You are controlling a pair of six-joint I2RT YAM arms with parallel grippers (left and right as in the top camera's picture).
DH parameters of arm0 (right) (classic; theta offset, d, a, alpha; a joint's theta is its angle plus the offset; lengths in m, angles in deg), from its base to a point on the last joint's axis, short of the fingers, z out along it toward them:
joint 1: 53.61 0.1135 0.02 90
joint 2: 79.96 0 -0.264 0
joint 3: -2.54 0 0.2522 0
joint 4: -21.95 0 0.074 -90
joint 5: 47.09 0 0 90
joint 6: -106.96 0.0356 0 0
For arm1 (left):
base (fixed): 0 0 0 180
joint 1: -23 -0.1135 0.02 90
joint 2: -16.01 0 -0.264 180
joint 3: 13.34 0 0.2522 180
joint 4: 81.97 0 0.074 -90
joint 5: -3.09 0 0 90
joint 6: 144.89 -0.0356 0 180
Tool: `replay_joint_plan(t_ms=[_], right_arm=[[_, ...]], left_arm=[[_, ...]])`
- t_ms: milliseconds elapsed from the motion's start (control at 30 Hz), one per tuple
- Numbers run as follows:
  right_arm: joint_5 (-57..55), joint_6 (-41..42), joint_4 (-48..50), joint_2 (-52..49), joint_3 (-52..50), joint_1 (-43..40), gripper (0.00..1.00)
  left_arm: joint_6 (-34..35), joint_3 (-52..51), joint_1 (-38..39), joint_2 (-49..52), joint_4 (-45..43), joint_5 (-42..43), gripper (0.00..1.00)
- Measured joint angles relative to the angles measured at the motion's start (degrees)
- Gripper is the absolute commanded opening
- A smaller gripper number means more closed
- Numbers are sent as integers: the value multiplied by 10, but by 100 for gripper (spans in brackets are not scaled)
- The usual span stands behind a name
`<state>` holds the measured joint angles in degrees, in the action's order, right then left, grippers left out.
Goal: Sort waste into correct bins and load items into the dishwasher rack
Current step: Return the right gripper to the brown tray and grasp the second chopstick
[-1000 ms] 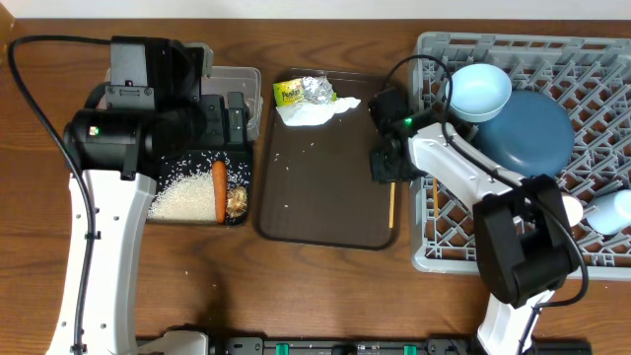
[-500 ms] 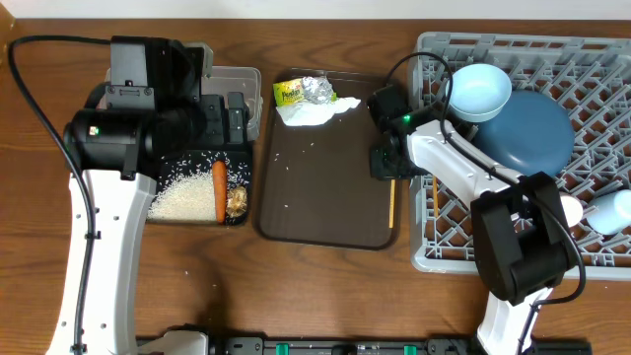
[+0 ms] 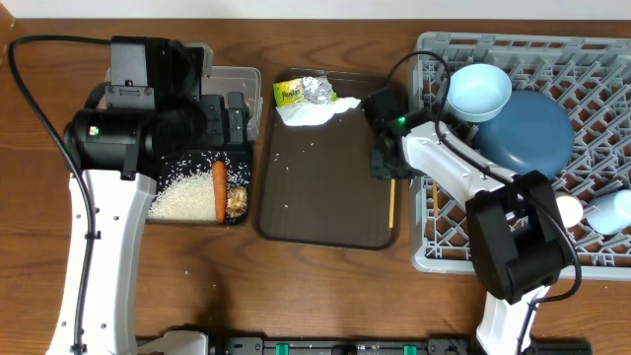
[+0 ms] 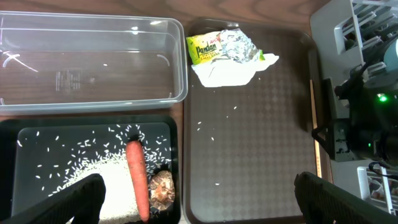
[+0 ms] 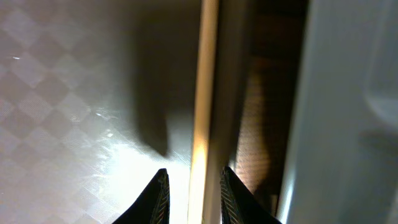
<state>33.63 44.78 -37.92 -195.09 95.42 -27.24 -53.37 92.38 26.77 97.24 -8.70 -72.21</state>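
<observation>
My right gripper (image 3: 386,170) hangs low at the right rim of the brown serving tray (image 3: 325,202). Its narrowly open jaws straddle a wooden chopstick (image 5: 202,93) lying along that rim, with a gap at the left fingertip (image 5: 160,190). My left gripper (image 4: 202,205) is wide open and holds nothing, above the black tray (image 4: 12,134) holding rice (image 4: 93,177), the carrot (image 4: 137,177) and the brown lump (image 4: 163,186). The clear tub (image 4: 93,62) is empty. Foil (image 4: 236,45), wrapper (image 4: 204,48) and napkin (image 4: 224,71) lie on the serving tray's far end.
The grey dishwasher rack (image 3: 592,59) fills the right side, holding the dark-blue plate (image 3: 532,133), the light-blue bowl (image 3: 480,91) and a cup (image 3: 616,210). A few rice grains (image 3: 286,158) are scattered on the serving tray. The rack wall stands right beside my right gripper.
My right gripper has edged slightly left along the tray rim. The left arm and the waste have not moved.
</observation>
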Motion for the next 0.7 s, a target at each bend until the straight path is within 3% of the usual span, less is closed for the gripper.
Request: replay_joint_plan(t_ms=[333,700], right_arm=[[-28,1,-5,-19,-4,65,27],[-23,26,-18,-19,-3,28,24]], left_arm=[[0,0,0,0,0,0,98],[0,0,0,0,0,0,98]])
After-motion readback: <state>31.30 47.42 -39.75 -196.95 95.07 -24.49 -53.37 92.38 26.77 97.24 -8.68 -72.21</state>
